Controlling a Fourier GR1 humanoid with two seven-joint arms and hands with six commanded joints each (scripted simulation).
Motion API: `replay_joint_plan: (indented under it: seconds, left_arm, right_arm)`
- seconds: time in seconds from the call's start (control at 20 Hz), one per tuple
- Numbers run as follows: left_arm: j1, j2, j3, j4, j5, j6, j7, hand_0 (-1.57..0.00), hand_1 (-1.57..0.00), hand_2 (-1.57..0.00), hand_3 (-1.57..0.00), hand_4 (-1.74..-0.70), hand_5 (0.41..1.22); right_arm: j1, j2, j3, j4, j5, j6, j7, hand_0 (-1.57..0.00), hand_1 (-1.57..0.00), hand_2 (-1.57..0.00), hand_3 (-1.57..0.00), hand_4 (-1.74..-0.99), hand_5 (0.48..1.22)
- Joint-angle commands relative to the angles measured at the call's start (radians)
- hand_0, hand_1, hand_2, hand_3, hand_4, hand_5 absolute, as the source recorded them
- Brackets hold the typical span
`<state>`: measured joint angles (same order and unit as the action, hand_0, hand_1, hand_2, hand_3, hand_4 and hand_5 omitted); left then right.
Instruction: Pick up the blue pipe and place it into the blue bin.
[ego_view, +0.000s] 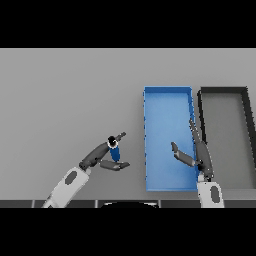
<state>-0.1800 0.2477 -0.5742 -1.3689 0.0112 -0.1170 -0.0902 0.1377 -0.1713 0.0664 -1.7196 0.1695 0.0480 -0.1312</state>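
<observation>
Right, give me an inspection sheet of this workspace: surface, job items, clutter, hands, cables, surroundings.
Surface: grey table, bare across its left half.
Job's things: blue pipe sits between the thumb and fingers of the left hand, left of the blue bin; the bin holds nothing that can be seen.
Clutter: a dark bin with a grey floor stands just right of the blue bin.
Hands: left hand open round the blue pipe; right hand open, fingers straight, over the blue bin's right wall.
Cables: nothing seen.
Surroundings: dark floor with light lines and a black rounded thing beyond the table's near edge.
</observation>
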Motion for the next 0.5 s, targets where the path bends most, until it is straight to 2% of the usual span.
replay_joint_plan:
  seconds: [0.0,0.1,0.15,0.2,0.3,0.35,0.45]
  left_arm:
    - [-0.008,-0.015,0.002,0.014,0.002,0.004,-0.005,0.00,0.00,0.00,0.00,-1.11,0.463]
    - [-0.005,-0.040,0.020,0.039,0.036,-0.004,-0.032,0.00,-0.04,-0.15,-0.12,-1.19,0.550]
    - [-0.004,-0.057,0.023,0.045,0.053,-0.010,-0.035,-0.01,-0.16,-0.31,-0.28,-1.24,0.613]
    - [0.004,-0.071,0.027,0.047,0.070,-0.013,-0.048,-0.12,-0.32,-0.49,-0.53,-1.28,0.735]
    - [0.004,-0.079,0.039,0.053,0.080,-0.006,-0.065,-0.60,-0.75,-0.87,-0.91,-1.44,0.910]
    - [0.006,-0.081,0.036,0.051,0.086,-0.010,-0.047,-0.80,-0.92,-1.01,-1.03,-1.50,0.972]
    - [0.010,-0.087,0.018,0.034,0.072,-0.002,-0.059,-1.07,-1.15,-1.21,-1.19,-1.58,1.062]
  right_arm:
    - [-0.004,0.005,0.003,-0.003,-0.001,-0.001,0.012,0.00,0.00,0.00,0.00,-1.207,0.650]
    - [0.004,-0.002,-0.005,0.000,-0.010,0.006,0.008,0.00,0.00,0.00,0.00,-1.213,0.655]
    - [0.008,0.001,-0.006,0.002,-0.015,0.007,0.005,0.00,0.00,0.00,0.00,-1.217,0.655]
    - [-0.003,-0.001,-0.010,0.003,-0.018,0.005,0.014,0.00,0.00,0.00,0.00,-1.220,0.656]
    - [-0.002,0.006,-0.001,0.005,-0.005,0.000,0.018,0.00,0.00,0.00,0.00,-1.219,0.657]
    - [0.007,0.005,0.001,0.001,-0.008,0.005,0.003,0.00,0.00,0.00,0.00,-1.224,0.658]
    - [0.002,0.013,0.000,-0.001,-0.017,0.004,0.014,0.00,0.00,0.00,0.00,-1.233,0.660]
